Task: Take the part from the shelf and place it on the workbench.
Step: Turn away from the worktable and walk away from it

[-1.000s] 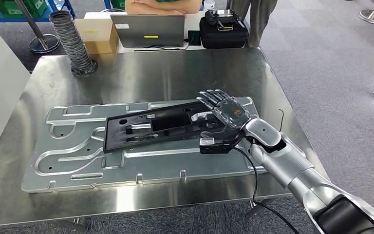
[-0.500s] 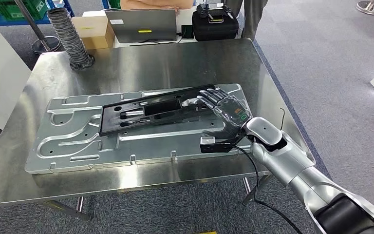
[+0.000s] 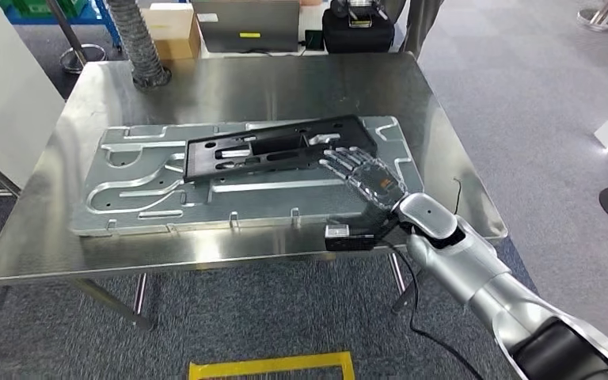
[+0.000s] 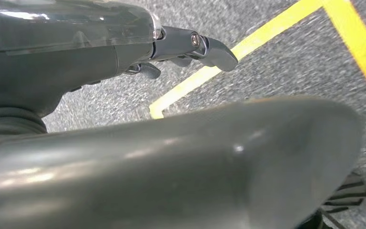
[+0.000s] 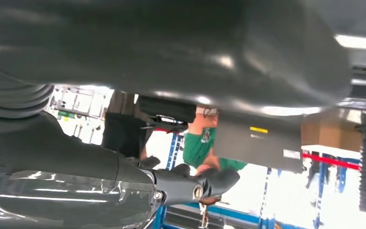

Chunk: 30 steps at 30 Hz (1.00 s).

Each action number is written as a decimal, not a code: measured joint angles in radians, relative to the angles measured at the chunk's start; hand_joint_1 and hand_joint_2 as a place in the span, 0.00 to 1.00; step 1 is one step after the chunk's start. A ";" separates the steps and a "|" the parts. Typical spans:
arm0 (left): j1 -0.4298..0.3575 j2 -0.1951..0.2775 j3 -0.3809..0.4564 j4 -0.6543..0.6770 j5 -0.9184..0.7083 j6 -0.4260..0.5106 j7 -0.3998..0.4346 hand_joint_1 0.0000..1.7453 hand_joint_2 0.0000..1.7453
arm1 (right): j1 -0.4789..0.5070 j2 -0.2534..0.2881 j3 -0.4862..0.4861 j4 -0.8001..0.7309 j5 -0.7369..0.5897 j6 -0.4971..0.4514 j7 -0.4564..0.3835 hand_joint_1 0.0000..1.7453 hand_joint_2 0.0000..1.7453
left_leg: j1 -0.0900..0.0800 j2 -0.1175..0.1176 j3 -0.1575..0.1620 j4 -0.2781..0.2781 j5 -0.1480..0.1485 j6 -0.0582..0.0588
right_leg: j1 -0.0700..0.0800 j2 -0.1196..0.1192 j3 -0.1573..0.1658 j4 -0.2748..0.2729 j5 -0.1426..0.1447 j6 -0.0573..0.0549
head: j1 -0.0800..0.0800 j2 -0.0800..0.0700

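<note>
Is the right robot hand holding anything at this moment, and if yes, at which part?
Nothing is held. The right robot hand is open, fingers spread, beside the near right end of the black part, which lies on the metal plate.

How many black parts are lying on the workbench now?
1. The black part lies on the big metal plate on the workbench, just beyond the right hand, whose fingers are spread. No other shows.
</note>
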<state>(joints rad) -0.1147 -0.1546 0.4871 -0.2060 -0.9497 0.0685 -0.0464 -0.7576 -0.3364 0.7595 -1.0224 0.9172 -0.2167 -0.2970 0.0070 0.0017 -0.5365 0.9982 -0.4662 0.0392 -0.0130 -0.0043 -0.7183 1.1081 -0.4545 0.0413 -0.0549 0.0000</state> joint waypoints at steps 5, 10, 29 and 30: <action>0.001 0.000 0.000 0.000 -0.003 -0.004 0.000 0.00 0.00 | 0.011 -0.005 0.000 0.000 0.000 0.000 0.001 0.00 0.00 | -0.003 0.001 -0.081 0.008 0.058 -0.002 | -0.001 0.001 0.012 0.180 -0.051 0.007 | 0.000 0.000; 0.001 -0.002 0.000 0.000 -0.004 -0.006 0.000 0.00 0.00 | 0.006 -0.011 -0.008 -0.004 0.000 -0.001 0.001 0.00 0.00 | -0.006 0.000 -0.118 0.012 0.104 -0.021 | 0.012 0.002 0.228 -0.114 -0.058 -0.021 | 0.000 0.000; 0.001 0.001 0.000 0.000 -0.003 -0.004 0.000 0.00 0.00 | 0.021 -0.029 -0.012 -0.015 -0.008 0.000 0.006 0.00 0.00 | -0.002 -0.004 0.053 0.006 -0.056 -0.026 | 0.007 -0.005 0.039 -0.108 0.123 -0.011 | 0.000 0.000; 0.002 0.001 0.000 0.001 -0.002 -0.003 -0.001 0.00 0.00 | 0.024 -0.033 -0.012 -0.015 -0.008 0.000 0.008 0.00 0.00 | -0.001 -0.003 0.044 0.005 -0.045 -0.016 | 0.004 -0.004 0.032 -0.101 0.111 -0.005 | 0.000 0.000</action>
<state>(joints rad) -0.1132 -0.1539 0.4871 -0.2054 -0.9521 0.0652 -0.0471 -0.7340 -0.3689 0.7473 -1.0378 0.9089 -0.2163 -0.2889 0.0058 -0.0009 -0.4927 1.0034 -0.5110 0.0235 -0.0086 -0.0087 -0.6863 1.0075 -0.3438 0.0364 -0.0550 0.0000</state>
